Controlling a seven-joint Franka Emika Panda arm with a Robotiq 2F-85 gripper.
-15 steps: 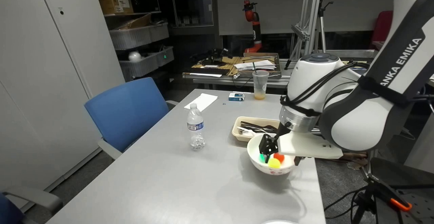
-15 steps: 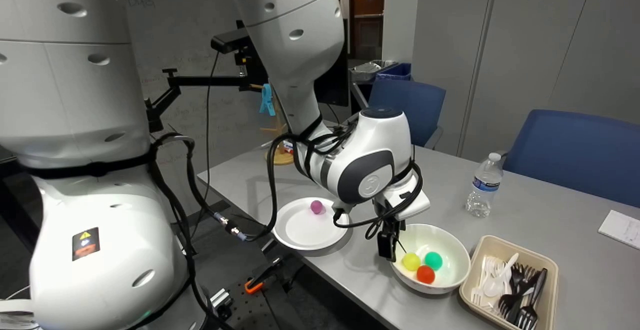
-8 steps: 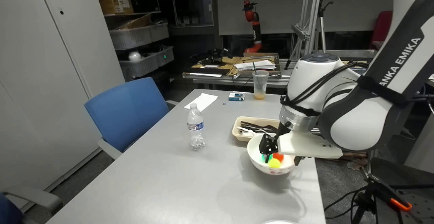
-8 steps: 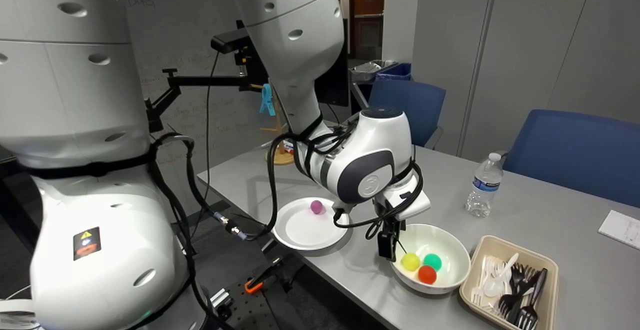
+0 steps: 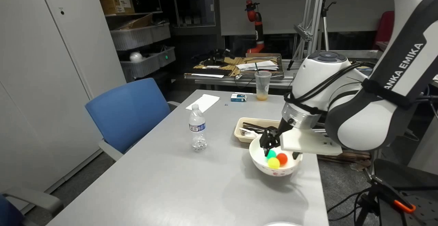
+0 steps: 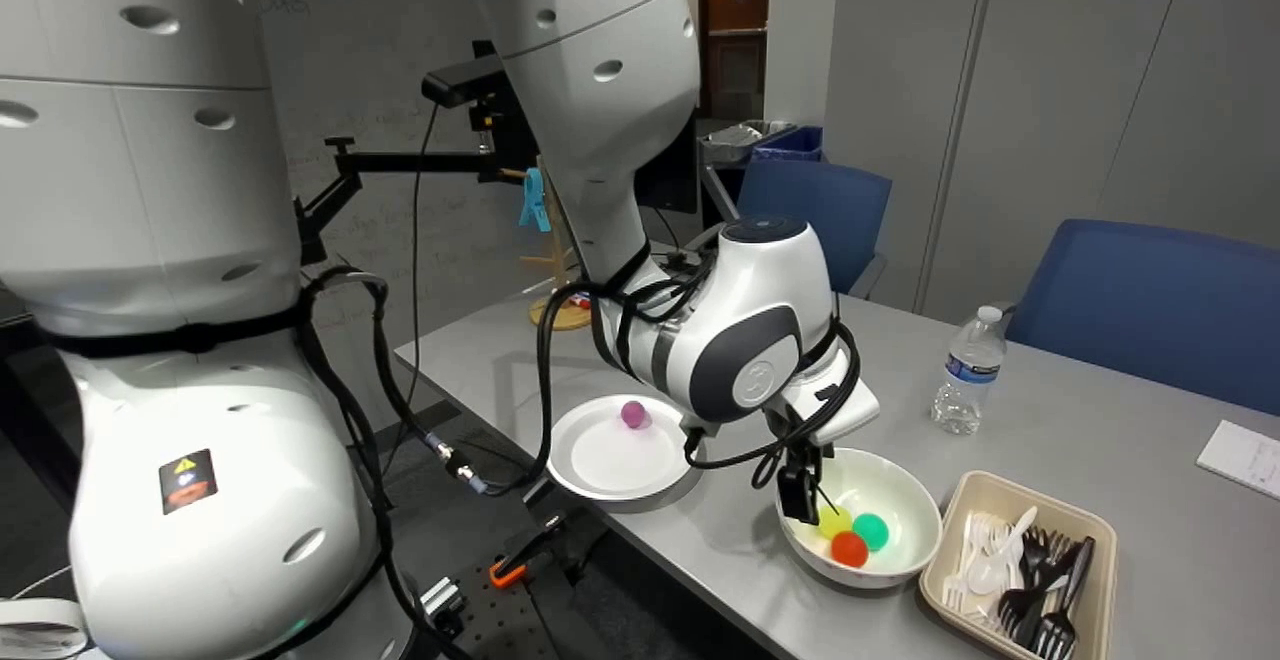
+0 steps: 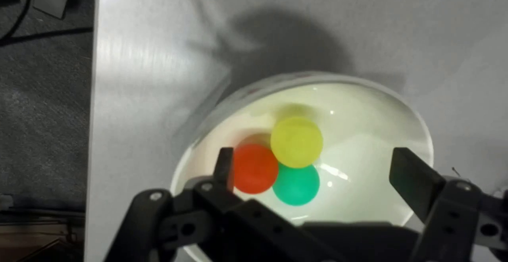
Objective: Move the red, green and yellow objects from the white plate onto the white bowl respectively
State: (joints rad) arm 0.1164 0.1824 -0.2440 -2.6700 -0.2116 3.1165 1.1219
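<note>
From here I'd raise the end effector (image 7: 312, 160), fingers (image 7: 414, 182) apart, straight above the white bowl (image 7: 365, 115) without brushing the red ball (image 7: 256, 168).

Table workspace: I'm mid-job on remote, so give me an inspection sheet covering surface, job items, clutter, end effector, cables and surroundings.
Surface: gray table; spills: nothing seen.
Job things: red ball, green ball and yellow ball grouped in the white bowl; the white plate bears a purple ball.
Clutter: beige cutlery tray beside the bowl; farther off, water bottle, white paper, small box, plastic cup and wooden stand.
End effector: open at the bowl, gripping nothing; whether it touches the red ball, cannot tell.
Cables: black cables strapped along the Panda arm, a loop showing near the plate in an exterior view.
Surroundings: blue chairs, gray cabinet, red-and-black robot arm behind.
</note>
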